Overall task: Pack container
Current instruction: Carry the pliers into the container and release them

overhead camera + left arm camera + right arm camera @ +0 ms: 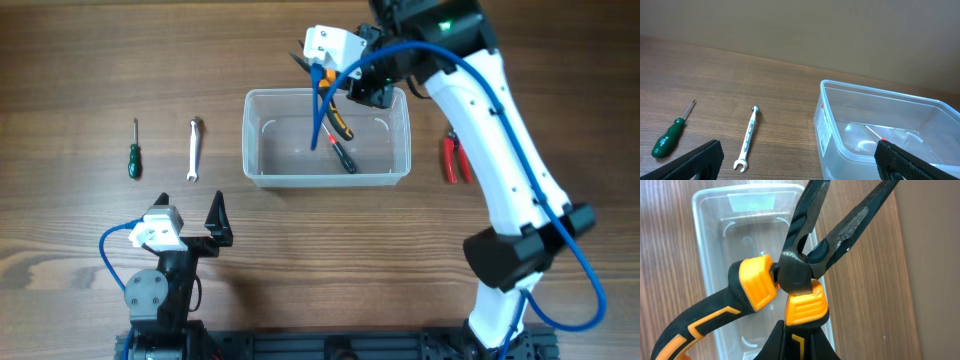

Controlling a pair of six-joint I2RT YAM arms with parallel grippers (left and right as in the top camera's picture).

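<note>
Right gripper (352,95) is clamping tight on one pair of orange-and-black pliers (790,280), holding them in the air above the far rim of the container (256,140). The pliers' toothed jaws are standing apart.

One container, clear and rectangular, is sitting near the middle of the worktop (80,60), a little toward its far edge. Inside it one slim dark tool with a red mark (343,157) is lying on the bottom; its kind is hard to tell.

Left gripper (190,215) is hovering low near the worktop's front edge, left of the container, its fingers spread wide with nothing between them.

Three more tools are lying on the worktop. One silver wrench (748,137) is resting just left of the container. One green-handled screwdriver (667,136) is lying beyond it, toward the left edge. One pair of red-handled pliers (457,160) is lying just right of the container.
</note>
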